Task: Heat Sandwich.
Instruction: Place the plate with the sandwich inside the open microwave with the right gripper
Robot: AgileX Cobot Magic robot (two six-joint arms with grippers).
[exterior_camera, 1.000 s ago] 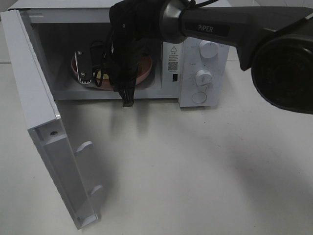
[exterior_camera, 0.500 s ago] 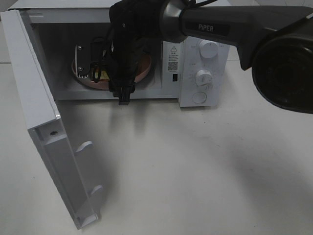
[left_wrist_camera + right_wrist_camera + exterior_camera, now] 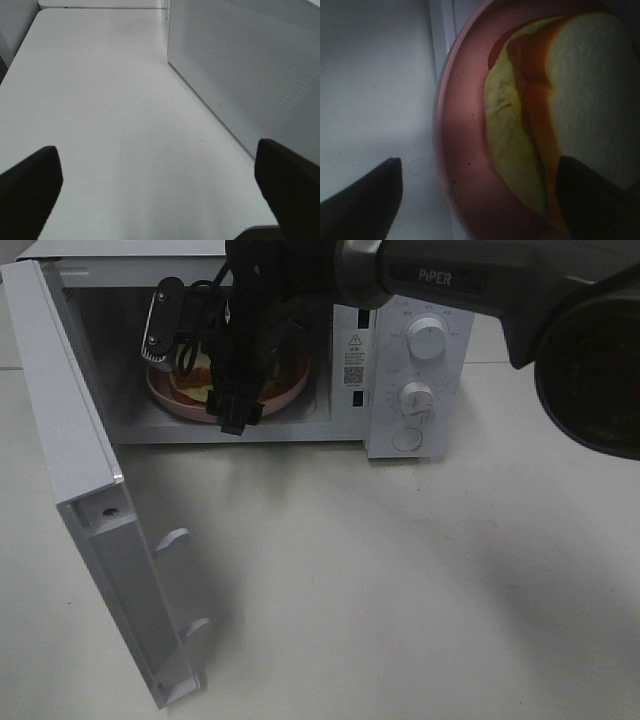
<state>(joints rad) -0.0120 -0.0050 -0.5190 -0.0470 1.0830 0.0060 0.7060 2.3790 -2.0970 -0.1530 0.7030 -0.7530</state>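
Note:
The sandwich (image 3: 204,381), white bread with a tan crust and pale yellow filling, lies on its round pink plate (image 3: 292,386) inside the open microwave (image 3: 410,370). My right gripper (image 3: 195,350) reaches across into the cavity and hovers just above the plate's left part, open, holding nothing. The silver-faced wrist camera is raised near the cavity's ceiling. In the right wrist view the sandwich (image 3: 580,90) and plate (image 3: 465,150) fill the gap between the spread jaws of the right gripper (image 3: 477,200). My left gripper (image 3: 155,200) is open over bare table beside the microwave's perforated side wall (image 3: 240,75).
The microwave door (image 3: 70,440) stands swung out toward the front left, with its latch hooks (image 3: 172,538) pointing to the right. Two knobs (image 3: 427,341) and a round button (image 3: 408,439) sit on the right control panel. The right arm's dark body (image 3: 590,350) fills the upper right.
My right gripper has opened and lifted up and left off the plate's rim. The plate with the sandwich now rests uncovered on the microwave floor. The left gripper has not moved.

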